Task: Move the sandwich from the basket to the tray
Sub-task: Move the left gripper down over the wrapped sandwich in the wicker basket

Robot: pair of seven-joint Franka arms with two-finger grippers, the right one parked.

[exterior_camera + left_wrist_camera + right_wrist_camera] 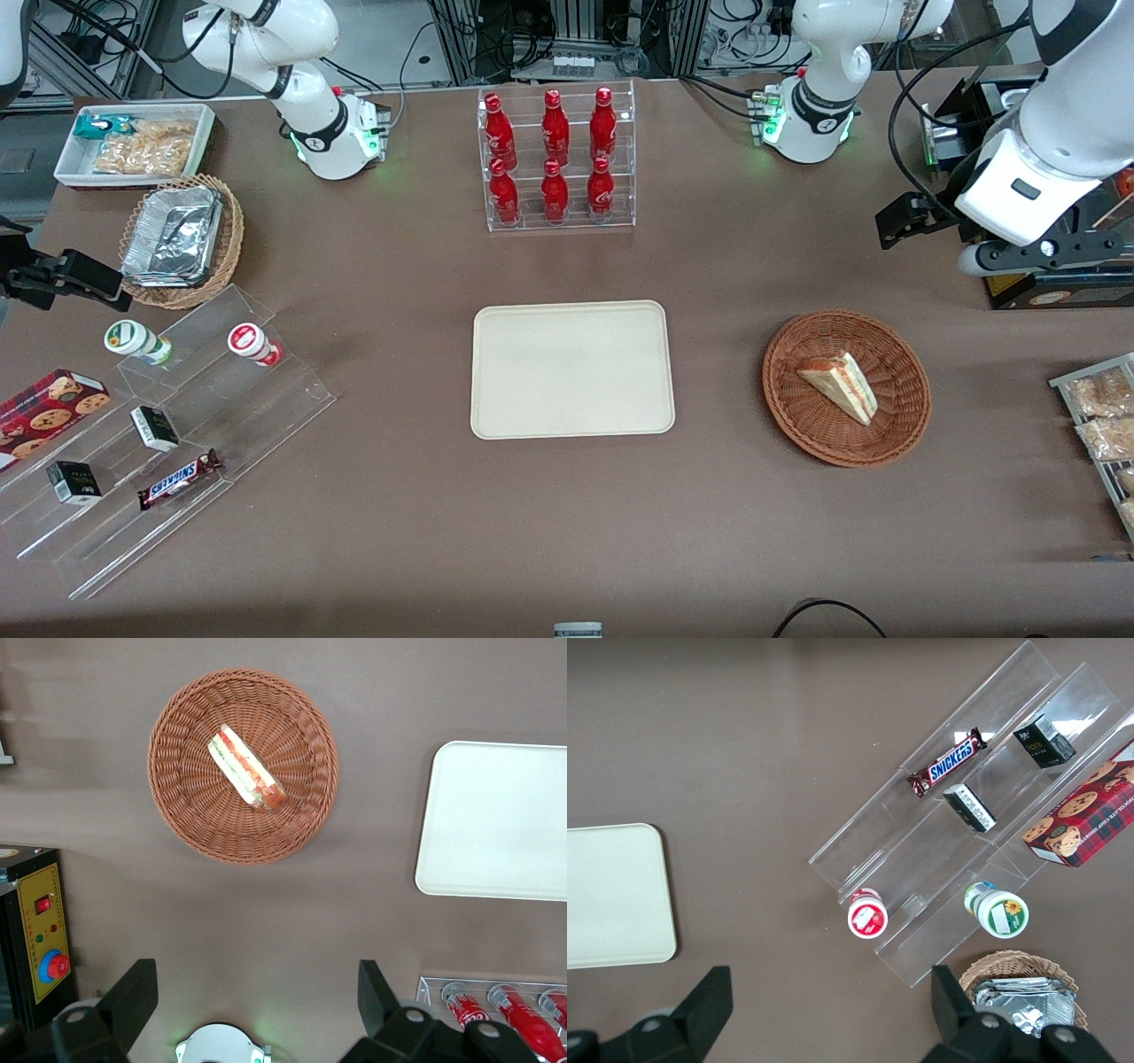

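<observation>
The sandwich [840, 385] lies in the middle of the round reddish-brown basket [895, 425], its cut edge with red and green filling showing plainly in the left wrist view [247, 768]. The basket [186, 819] sits on the brown desk [567, 523] toward the working arm's end, just beside but apart from the cream tray [496, 416], which is bare. The gripper [912, 221] hangs well above the desk, farther from the front camera than the basket and nearer the working arm's end, so the sandwich is below it and well apart, touched by nothing. In the left wrist view the gripper [257, 992] has its jaws spread wide, with bare desk and a white robot base between the two dark fingers [133, 997], and they hold nothing. A clear rack of red bottles [556, 158] stands farther from the front camera than the tray, and bagged snacks [1103, 416] lie at the desk's edge at the working arm's end.
</observation>
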